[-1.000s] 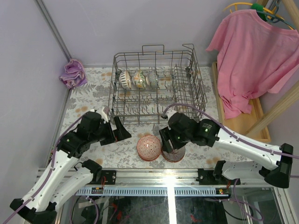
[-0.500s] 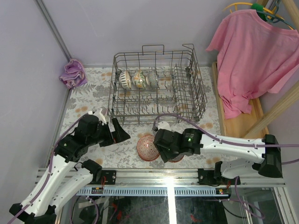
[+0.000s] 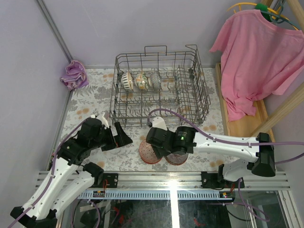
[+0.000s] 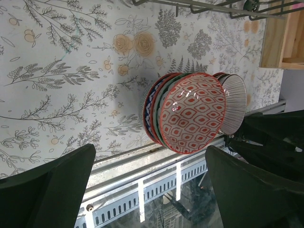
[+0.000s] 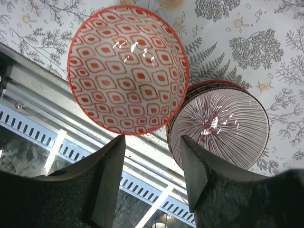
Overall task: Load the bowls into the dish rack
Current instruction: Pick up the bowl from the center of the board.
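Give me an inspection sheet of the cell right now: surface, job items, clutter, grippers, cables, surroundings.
Surface: table under a floral-print cover, lying flat.
Job's things: dish rack at the far side, three bowls on edge in its back row. Two stacks at the near edge, one topped by a red-patterned bowl, the other by a striped bowl.
Clutter: purple cloth in the far left corner.
Grippers: left gripper open and empty, left of the stacks. Right gripper open above the gap between the stacks, holding nothing.
Cables: purple cable arcs off the right arm near the rack front; no snag seen.
Surroundings: pink T-shirt on a hanger at right, wooden frame below it.
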Motion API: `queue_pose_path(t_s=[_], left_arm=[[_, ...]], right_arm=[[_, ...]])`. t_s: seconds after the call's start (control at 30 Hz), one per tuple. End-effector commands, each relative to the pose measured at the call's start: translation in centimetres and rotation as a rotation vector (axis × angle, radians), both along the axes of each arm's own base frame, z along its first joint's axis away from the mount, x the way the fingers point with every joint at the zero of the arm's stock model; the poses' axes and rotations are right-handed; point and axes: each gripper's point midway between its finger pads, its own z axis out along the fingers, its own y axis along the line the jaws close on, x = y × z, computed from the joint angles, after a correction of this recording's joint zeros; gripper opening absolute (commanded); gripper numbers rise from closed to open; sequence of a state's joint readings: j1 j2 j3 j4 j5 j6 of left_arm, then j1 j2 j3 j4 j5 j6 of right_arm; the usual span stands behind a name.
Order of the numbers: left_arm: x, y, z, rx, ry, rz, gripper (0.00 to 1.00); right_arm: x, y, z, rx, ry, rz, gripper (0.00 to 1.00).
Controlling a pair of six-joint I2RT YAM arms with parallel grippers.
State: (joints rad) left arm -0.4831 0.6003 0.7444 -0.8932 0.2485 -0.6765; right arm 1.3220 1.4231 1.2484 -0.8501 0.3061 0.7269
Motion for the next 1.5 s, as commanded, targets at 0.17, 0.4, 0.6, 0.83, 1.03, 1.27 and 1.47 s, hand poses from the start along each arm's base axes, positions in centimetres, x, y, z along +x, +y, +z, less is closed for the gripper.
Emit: queue_pose_path(t_s=[0.17,0.4,0.6,0.83,1.03,1.27,1.47], left_arm=[[-1.1,-1.4,-0.1,-0.06,0.018,-0.096,1.0],[-1.4,-1.4,-0.5,-0.069,0.023,-0.096,1.0],[-1.4,-1.4,-0.6,-0.069,0.027,-0.1,1.0],[-1.3,-1.5,-0.5,-0.071,0.025,-0.099,1.0],[-1.1,-1.6,-0.2,-0.071,0.02,-0.101,1.0],[-1.0,-1.7,-0.1,-0.068,0.023,-0.103,1.0],[-0.8,-1.7,-0.5,-0.059,0.032,-0.102,1.0]], right_arm=[[1.8,1.3,2.4,-0.014,-0.093,-0.004,0.54],[1.0,-0.8,0.8,-0.075,-0.052,-0.036,0.48],[-1.3,-1.6,-1.6,-0.007,0.032,0.03,0.44],[-2.6,-2.5,-2.8,0.011,0.078,0.077,0.43],[-3.2,-1.8,-4.4,-0.013,0.118,0.126,0.37],[-3.1,-1.9,-5.0,-0.037,0.114,0.123,0.36],[-1.8,-1.7,-2.7,-0.01,0.045,0.091,0.43]])
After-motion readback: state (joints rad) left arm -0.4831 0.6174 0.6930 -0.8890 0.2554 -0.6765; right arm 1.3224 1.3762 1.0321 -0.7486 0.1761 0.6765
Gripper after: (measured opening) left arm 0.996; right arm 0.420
